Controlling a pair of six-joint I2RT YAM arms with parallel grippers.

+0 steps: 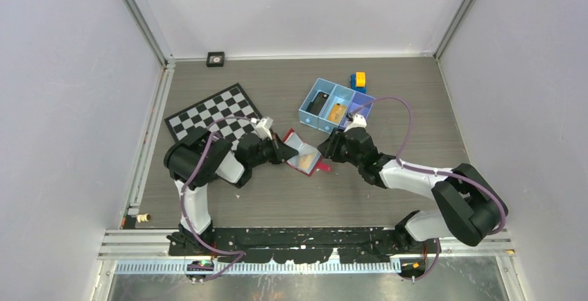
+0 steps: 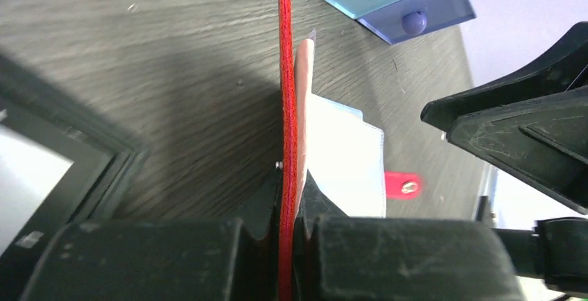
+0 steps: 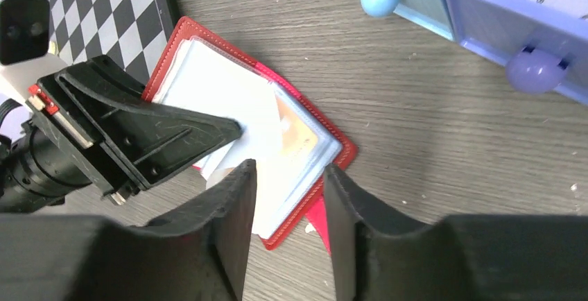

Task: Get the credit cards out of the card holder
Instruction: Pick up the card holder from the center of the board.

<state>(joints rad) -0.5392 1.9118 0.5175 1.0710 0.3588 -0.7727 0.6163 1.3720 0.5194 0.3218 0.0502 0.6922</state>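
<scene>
Card holder (image 2: 286, 93) — edge-on between tips of left pincer (image 2: 286, 207)

**Robot Lab Test Cell**

Looked like a robotics lab enclosure, not a home or a shop. Boxed in on three sides by plain pale walls (image 1: 298, 10) set in aluminium posts (image 1: 142, 20). Floored with a grey wood-grain table (image 1: 277, 200), edged by a metal rail (image 1: 132, 244). Fitted with a left arm (image 1: 201, 169) and a right arm (image 1: 416, 176), trailing purple cables (image 1: 404, 117). Staged with mismatched props: a checkered board (image 1: 211, 115), a blue tray (image 1: 309, 100), a red card holder (image 1: 304, 157).
</scene>
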